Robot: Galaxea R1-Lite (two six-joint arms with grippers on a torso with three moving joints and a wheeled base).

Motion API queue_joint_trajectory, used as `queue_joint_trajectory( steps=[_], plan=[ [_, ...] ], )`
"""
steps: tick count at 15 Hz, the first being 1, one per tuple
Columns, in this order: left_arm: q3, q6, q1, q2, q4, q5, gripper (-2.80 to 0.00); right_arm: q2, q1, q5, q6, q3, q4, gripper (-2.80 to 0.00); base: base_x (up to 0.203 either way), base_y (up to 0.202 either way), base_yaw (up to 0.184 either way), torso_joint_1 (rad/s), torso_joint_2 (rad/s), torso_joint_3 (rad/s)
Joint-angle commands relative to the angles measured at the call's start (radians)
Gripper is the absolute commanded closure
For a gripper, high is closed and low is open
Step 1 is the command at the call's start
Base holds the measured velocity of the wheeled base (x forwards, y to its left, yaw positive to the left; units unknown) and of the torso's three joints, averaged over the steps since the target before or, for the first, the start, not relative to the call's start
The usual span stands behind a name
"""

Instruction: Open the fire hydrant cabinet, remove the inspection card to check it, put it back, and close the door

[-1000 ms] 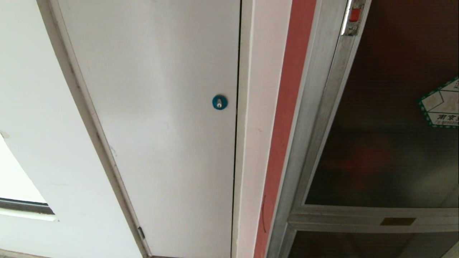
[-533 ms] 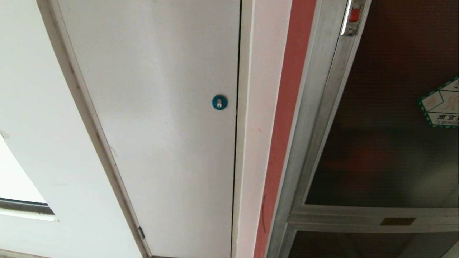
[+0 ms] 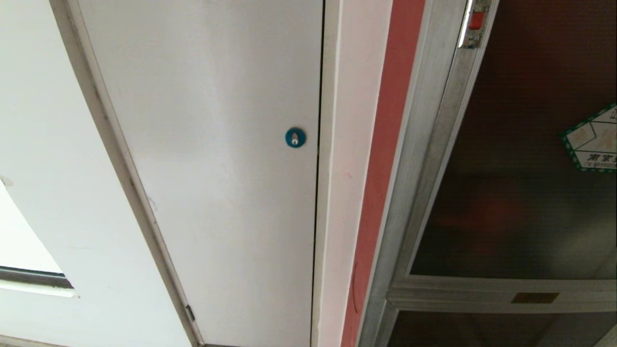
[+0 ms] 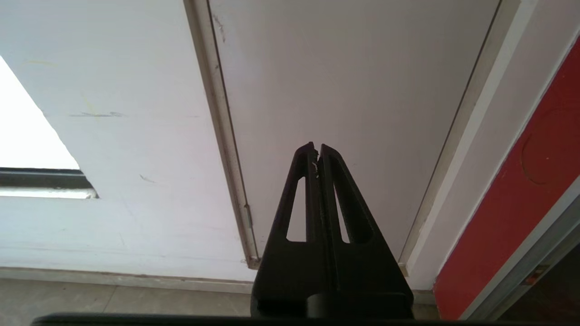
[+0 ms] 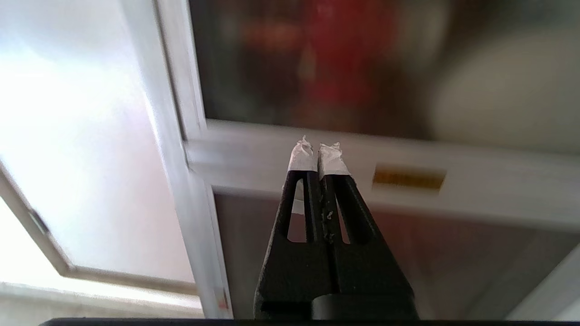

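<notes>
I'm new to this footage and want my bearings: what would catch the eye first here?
The dark tinted glass door with its silver aluminium frame, green-bordered white sticker and small red latch fills the head view's right side, shut. Left of it, past a red strip, a plain white panel carries a small blue round lock. The right gripper, shut and empty, points at the cabinet's silver crossbar; the left gripper, shut, faces the white panel.

The plain panel (image 3: 207, 168) stands left of the fire hydrant cabinet (image 3: 414, 144), a wall strip (image 3: 344, 168) between them. The lock (image 3: 295, 137) sits on the panel's right edge. The door (image 3: 520, 168) fills the cabinet's upper front, the sticker (image 3: 593, 142) on its glass, the latch (image 3: 476, 20) on its left frame.
</notes>
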Motion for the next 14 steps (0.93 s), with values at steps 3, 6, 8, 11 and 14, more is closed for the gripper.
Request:
queue_joint_trajectory(
  steps=[3, 6, 8, 11, 14],
  plan=[
    [-0.001, 0.0, 0.0, 0.001, 0.0, 0.0, 0.0, 0.201, 0.0, 0.058, 0.003, -0.204, 0.037, 0.0, 0.0, 0.0, 0.0, 0.0, 0.0, 0.0],
    [0.0, 0.0, 0.0, 0.001, 0.001, 0.0, 0.0, 0.424, 0.0, 0.169, 0.006, -0.388, 0.047, 0.0, 0.0, 0.0, 0.0, 0.0, 0.0, 0.0],
    [0.0, 0.0, 0.0, 0.001, 0.0, 0.0, 0.0, 0.585, 0.0, 0.273, 0.007, -0.526, 0.055, 0.0, 0.0, 0.0, 0.0, 0.0, 0.0, 0.0],
    [0.0, 0.0, 0.0, 0.001, 0.001, 0.0, 0.0, 0.809, 0.014, 0.426, 0.008, -0.78, 0.116, 0.0, 0.0, 0.0, 0.0, 0.0, 0.0, 0.0],
    [0.0, 0.0, 0.0, 0.0, 0.0, 0.0, 0.0, 1.009, 0.085, 0.485, 0.023, -1.047, 0.215, 0.0, 0.0, 0.0, 0.0, 0.0, 0.0, 0.0]
  ],
)
